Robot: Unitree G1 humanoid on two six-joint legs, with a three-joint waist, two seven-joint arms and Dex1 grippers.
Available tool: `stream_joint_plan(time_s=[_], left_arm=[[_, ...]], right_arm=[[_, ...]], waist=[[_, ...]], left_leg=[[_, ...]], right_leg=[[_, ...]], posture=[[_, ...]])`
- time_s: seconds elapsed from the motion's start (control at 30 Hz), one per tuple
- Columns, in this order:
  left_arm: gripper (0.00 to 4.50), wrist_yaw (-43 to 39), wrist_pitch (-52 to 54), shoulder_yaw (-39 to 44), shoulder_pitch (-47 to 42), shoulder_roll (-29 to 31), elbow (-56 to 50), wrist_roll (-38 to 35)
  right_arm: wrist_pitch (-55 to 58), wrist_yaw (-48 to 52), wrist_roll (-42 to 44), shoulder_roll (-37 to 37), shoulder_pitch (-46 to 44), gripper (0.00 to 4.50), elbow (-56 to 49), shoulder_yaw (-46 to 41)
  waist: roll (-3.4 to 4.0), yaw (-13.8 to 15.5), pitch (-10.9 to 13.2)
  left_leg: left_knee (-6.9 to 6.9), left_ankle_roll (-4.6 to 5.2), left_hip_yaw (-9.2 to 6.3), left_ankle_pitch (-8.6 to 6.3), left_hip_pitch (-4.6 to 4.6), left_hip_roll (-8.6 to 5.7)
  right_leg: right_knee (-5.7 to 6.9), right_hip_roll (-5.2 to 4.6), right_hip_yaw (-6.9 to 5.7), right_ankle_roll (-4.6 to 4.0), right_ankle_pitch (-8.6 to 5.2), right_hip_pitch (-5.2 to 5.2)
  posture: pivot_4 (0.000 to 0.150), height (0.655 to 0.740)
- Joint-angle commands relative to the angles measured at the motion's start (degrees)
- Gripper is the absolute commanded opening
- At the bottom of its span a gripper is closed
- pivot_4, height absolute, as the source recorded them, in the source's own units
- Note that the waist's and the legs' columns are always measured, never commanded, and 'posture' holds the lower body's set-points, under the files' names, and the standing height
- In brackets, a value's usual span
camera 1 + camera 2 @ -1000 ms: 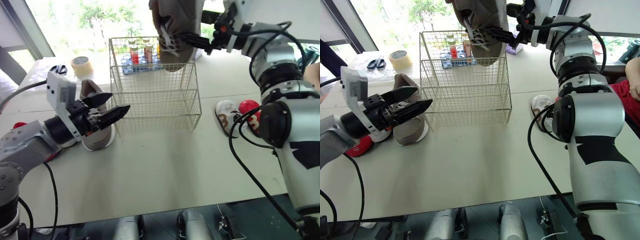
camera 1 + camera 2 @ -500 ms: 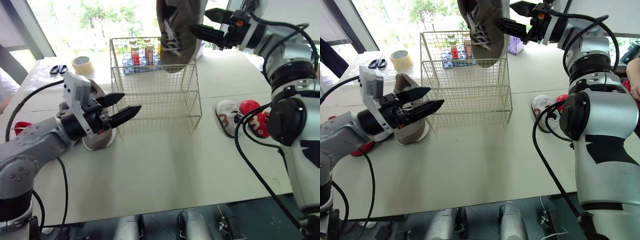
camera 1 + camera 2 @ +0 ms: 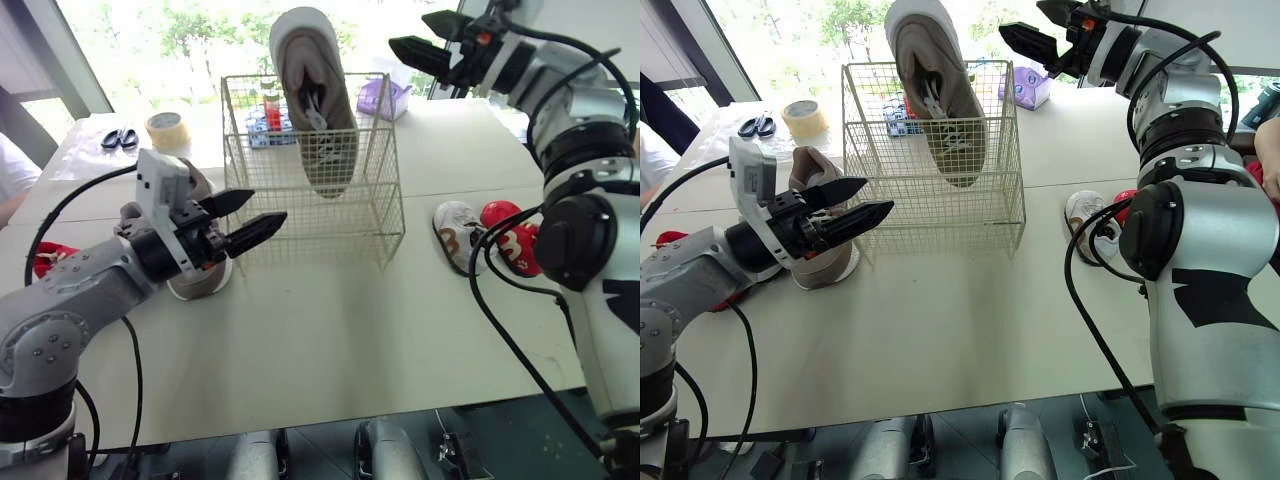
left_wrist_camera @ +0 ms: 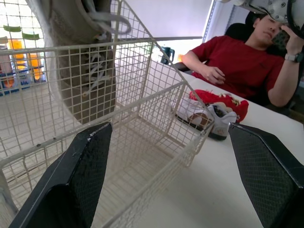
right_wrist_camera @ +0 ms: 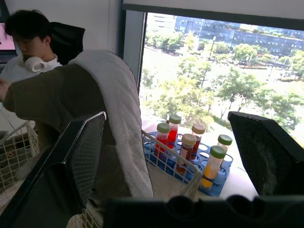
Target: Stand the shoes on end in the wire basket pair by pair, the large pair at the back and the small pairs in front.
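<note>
Currently: right pincer, upper right, spread wide, empty, clear of large shoe upended in wire basket; left pincer, centre left, likewise parted, empty.

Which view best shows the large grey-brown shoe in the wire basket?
The left eye view: the large grey-brown lace-up shoe stands toe-down in the cream wire basket, seen whole. Left wrist view catches its laces through mesh; right wrist view, its white sole edge.
</note>
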Motion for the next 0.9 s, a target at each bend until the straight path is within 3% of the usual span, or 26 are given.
stream_joint_plan(time_s=[0.03, 0.23, 0.3, 0.43, 0.57, 0.73, 0.9], left_arm=[[4.02, 0.1, -0.7, 0.4, -0.4, 0.2, -1.3, 0.3], [4.02, -0.4, -0.4, 2.2, -0.9, 1.8, -0.1, -0.2], [4.02, -1.3, -0.2, 3.5, -1.6, 3.2, 1.3, -0.8], [4.02, -3.1, -0.7, 3.1, -2.9, 4.7, 4.0, 1.2], [4.02, -4.3, -0.9, 1.2, -3.7, 4.4, 4.4, 3.2], [4.02, -5.3, -0.8, 2.3, -5.1, 5.4, 5.3, 4.2], [4.02, -4.4, -1.2, 3.4, -7.5, 6.0, 5.0, 6.0]], right_arm=[[-4.3, 1.2, -1.6, -1.3, -1.2, 4.45, -2.9, 1.5], [-4.0, -0.7, -1.1, 1.8, 3.3, 4.45, -10.0, 3.7], [-0.7, -2.0, 1.1, 4.7, 7.8, 4.45, -19.2, 3.7], [6.1, -14.5, 0.4, 11.6, 17.0, 4.45, -38.5, 5.4], [12.6, -22.6, -0.7, 17.0, 22.8, 4.45, -50.6, 8.2], [15.8, -28.7, -1.3, 19.0, 25.2, 4.45, -55.1, 10.1], [15.7, -35.3, -2.3, 21.3, 23.8, 4.45, -52.7, 11.0]], waist=[[0.0, 0.0, 0.0], [0.0, -0.1, 0.0], [0.0, -0.1, 0.0], [0.02, -0.1, 0.0], [0.02, 0.2, 0.0], [-0.01, 0.5, 0.0], [-0.01, 0.0, 0.0]], left_leg=[[0.0, 0.0, 0.0, 0.0, 0.0, 0.0], [0.0, 0.0, 0.0, 0.0, 0.01, 0.01], [0.01, 0.0, 0.01, 0.0, 0.02, 0.01], [0.05, -0.01, -0.01, 0.01, 0.01, 0.03], [0.14, -0.01, -0.02, 0.01, -0.06, 0.03], [0.34, 0.01, -0.1, 0.0, -0.17, 0.02], [0.33, 0.01, -0.11, 0.0, -0.15, 0.02]], right_leg=[[0.0, 0.0, 0.0, 0.0, 0.0, 0.0], [0.02, 0.0, 0.0, 0.0, 0.0, 0.0], [0.08, 0.0, 0.01, 0.0, 0.0, -0.02], [0.16, 0.0, 0.01, 0.0, 0.0, -0.06], [0.23, 0.0, 0.01, 0.0, 0.0, -0.1], [0.29, -0.01, -0.04, 0.0, 0.0, -0.1], [0.43, 0.0, -0.03, -0.01, -0.01, -0.16]], posture=[[0.15, 0.6675], [0.15, 0.6675], [0.15, 0.6675], [0.15, 0.6675], [0.15, 0.6675], [0.15, 0.6675], [0.15, 0.6675]])
